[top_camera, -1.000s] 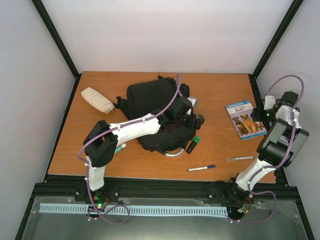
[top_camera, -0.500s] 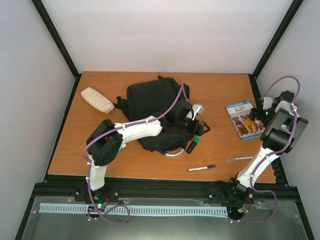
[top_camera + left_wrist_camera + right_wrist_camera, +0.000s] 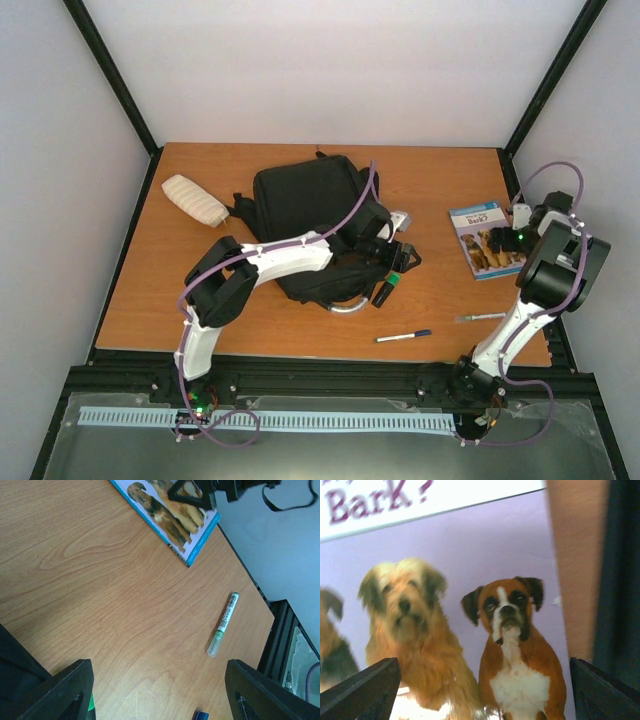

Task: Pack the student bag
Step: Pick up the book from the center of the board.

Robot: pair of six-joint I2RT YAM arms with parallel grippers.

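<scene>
- One large item first: student bag (image 3: 305, 210), black, flat on the table (image 3: 140, 300) at centre-left, partly under the left arm. Presumably laid there within reach of both arms for loading.
- Left gripper (image 3: 403, 258) just off the bag's right edge, well above bare wood. From its own wrist camera, fingers (image 3: 65, 690) spread wide with nothing between them — open and empty, likely set for a pickup.
- Right gripper (image 3: 507, 240) down over the dog book (image 3: 480, 240), jaws parted wide and empty. Same dog book (image 3: 470, 605) filling the right wrist view; contact with it impossible to judge.
- Cream pencil pouch (image 3: 195, 200) left of the bag and apart from it, seen only from above.
- Green-capped marker (image 3: 385, 290) just beside the bag's near-right corner.
- Blue pen (image 3: 403, 336) and clear pen (image 3: 482, 317) near the front edge, well apart — green band on the clear pen (image 3: 223, 625) clearest from the left wrist.
</scene>
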